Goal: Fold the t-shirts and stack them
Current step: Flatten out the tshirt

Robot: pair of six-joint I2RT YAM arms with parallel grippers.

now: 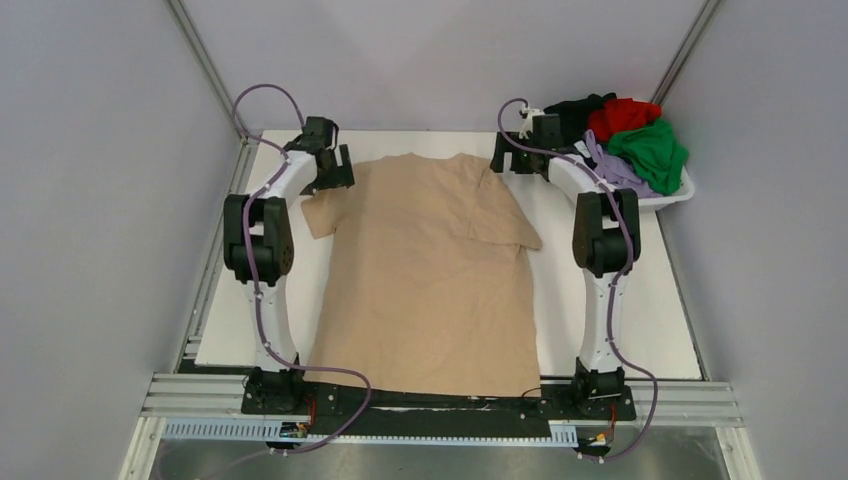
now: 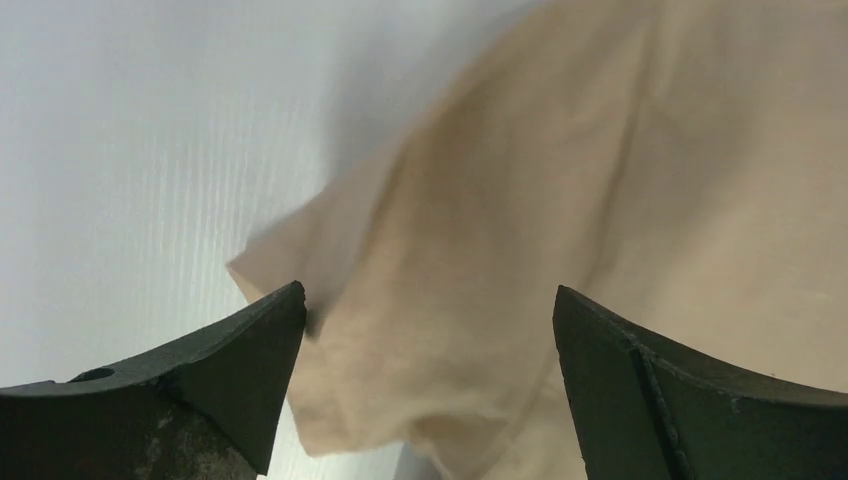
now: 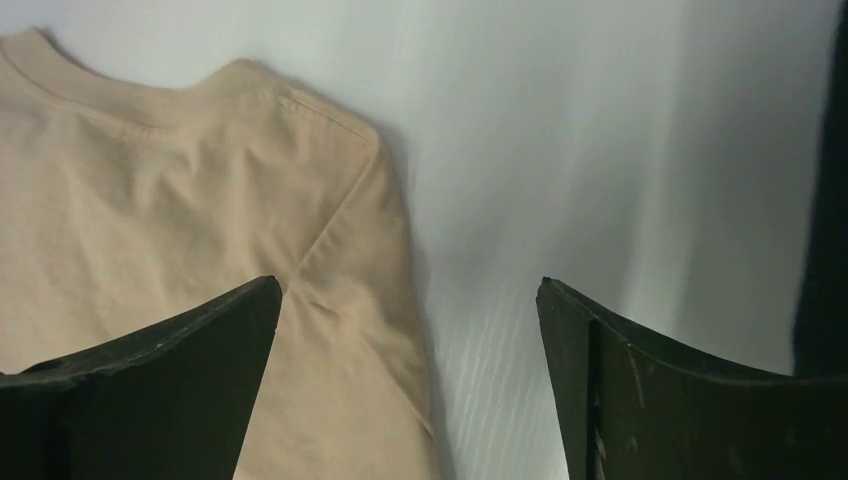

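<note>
A tan t-shirt [image 1: 425, 270] lies spread flat on the white table, collar at the far side, its right sleeve folded in over the body. My left gripper [image 1: 338, 172] is open above the shirt's left sleeve [image 2: 400, 330], which lies rumpled between the fingers. My right gripper [image 1: 503, 157] is open over the shirt's right shoulder edge [image 3: 350, 270], half over bare table. Black [image 1: 575, 110], red [image 1: 622, 115], green [image 1: 652, 150] and lavender [image 1: 615, 170] shirts are piled in the basket at the far right.
The white plastic basket [image 1: 672, 197] stands at the table's far right corner, just behind my right arm. The white table board [image 1: 650, 320] shows bare on both sides of the shirt. Grey walls close in on left and right.
</note>
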